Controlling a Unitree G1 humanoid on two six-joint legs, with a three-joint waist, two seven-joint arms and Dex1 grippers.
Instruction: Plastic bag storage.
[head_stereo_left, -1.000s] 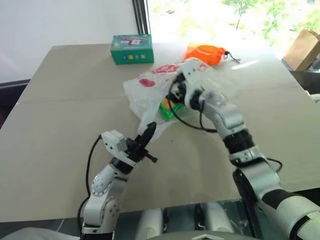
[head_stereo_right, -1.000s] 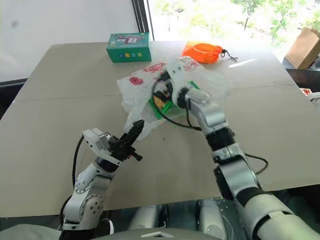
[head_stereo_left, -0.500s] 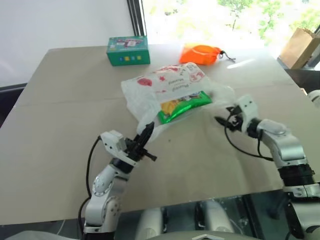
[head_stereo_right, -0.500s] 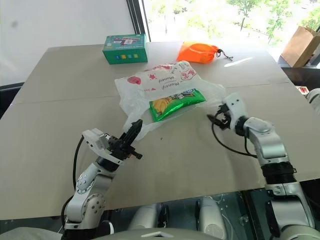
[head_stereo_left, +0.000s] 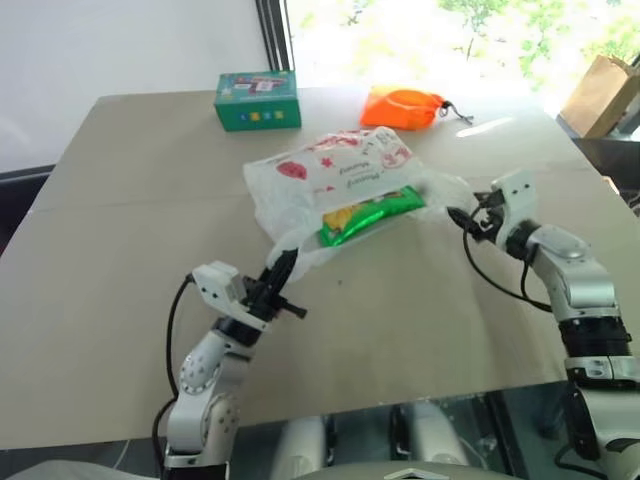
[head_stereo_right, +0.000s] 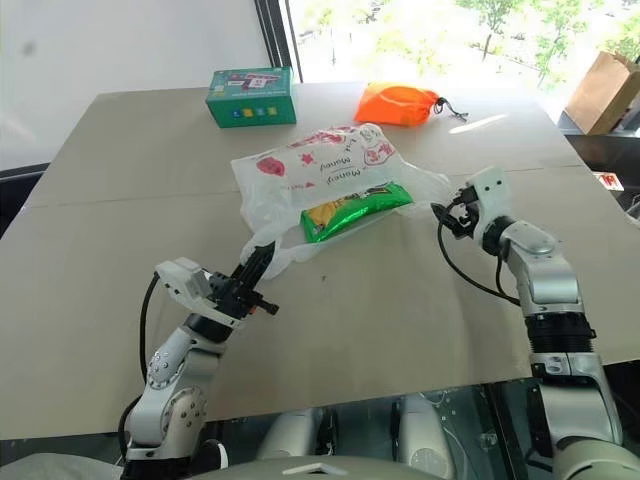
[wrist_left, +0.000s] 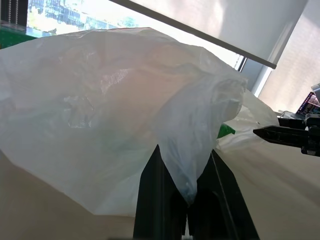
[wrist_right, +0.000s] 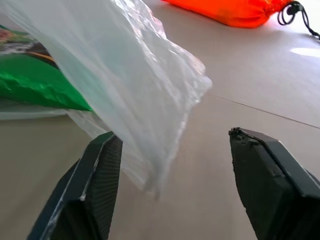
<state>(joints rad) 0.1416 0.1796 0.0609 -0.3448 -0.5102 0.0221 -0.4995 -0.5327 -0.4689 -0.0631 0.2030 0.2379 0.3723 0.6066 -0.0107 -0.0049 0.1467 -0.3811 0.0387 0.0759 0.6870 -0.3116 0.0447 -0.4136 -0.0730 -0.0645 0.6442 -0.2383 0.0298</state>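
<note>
Lying spread mid-table, the bag (head_stereo_left: 335, 175) is not yet stored: the left gripper (head_stereo_left: 277, 277) is clamped on its near corner, the right gripper (wrist_right: 170, 195) stands apart around the far corner, and gathering looks barely begun.

This looks like an indoor test or demo room, perhaps an office or lab, rather than a home. A large plain tan bench (head_stereo_left: 120, 200) made of butted panels stands against a tall window (head_stereo_left: 420, 30) with a dark frame and sunlit trees outside. A white roller blind (head_stereo_left: 120, 50) covers the pane beside it. A brown paper bag (head_stereo_left: 605, 95) stands off to the side, beyond the bench's far right corner.
</note>
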